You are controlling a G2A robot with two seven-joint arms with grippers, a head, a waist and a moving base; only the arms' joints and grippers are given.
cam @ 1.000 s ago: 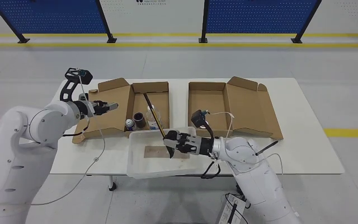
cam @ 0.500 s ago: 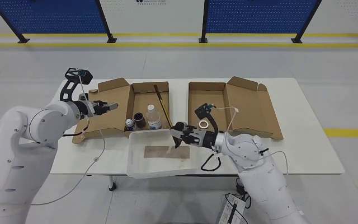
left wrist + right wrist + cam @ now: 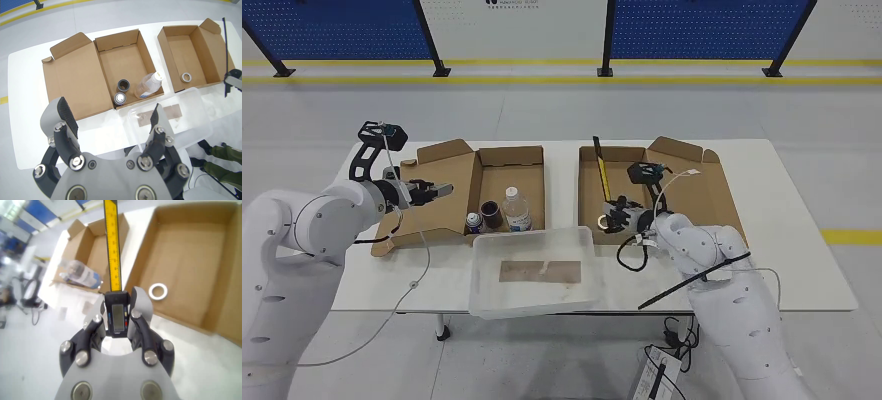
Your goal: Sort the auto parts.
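White tabletop (image 3: 802, 250), two open brown cardboard boxes (image 3: 522, 185). Right hand (image 3: 118, 306) is clamped on one yellow-and-black digital caliper (image 3: 112, 247) over the right box (image 3: 627, 175), near one silver metal ring (image 3: 157, 291); left hand (image 3: 109, 108) is wide open, empty.

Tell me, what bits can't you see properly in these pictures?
- Caliper: in the right wrist view, its far end is cut off by the picture's edge. Its near end is hidden between the fingers of the right gripper.
- Bottle: blurred in the right wrist view.
- Clear tray: in the left wrist view, partly hidden by the left gripper. The specks inside are too small to name.
- Dark round parts: too small in the top view.
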